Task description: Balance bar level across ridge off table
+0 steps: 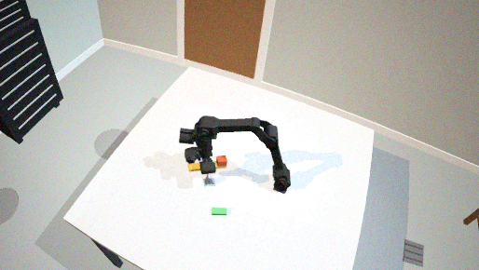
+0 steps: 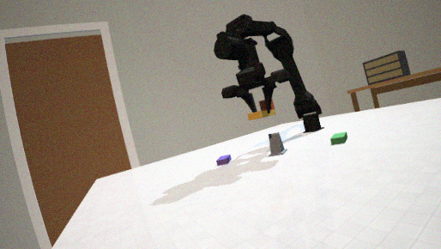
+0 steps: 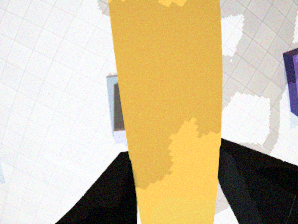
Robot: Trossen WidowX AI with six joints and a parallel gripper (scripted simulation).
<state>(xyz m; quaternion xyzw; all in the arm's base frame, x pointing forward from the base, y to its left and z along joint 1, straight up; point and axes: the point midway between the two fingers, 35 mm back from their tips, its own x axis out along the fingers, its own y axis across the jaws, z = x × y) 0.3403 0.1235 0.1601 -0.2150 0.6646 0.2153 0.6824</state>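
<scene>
Yellow bar (image 2: 261,114) with an orange-red end, carried aloft between the fingers of the gripper (image 2: 259,107), well above the white table (image 2: 300,193). Clamped firmly on that bar, fingers stopped at a middling width by its thickness. Held on the yellow part, to judge from the wrist view, where the long yellow stretch (image 3: 166,96) runs away from the black fingers and no dark end shows at the grip. Roughly level in the exterior view, hanging above and slightly behind the grey ridge (image 2: 276,143); in the wrist view just a sliver of that ridge (image 3: 117,106) peeping out beside the bar's left edge.

Looks rigid, flat-faced and light: no sag along the free length, no tilt in the grasp. Probably uneven in weight, given the differently coloured end block (image 1: 222,161), so the balance point likely off the geometric middle, toward that end. Smooth faces on a narrow crest: apt to slide or tip on release. Best lowered crosswise onto the ridge top, settled level before opening, with both ends kept off the table.

Purple block (image 2: 223,160) and green block (image 2: 339,137) lying apart on the table, out of the way.
</scene>
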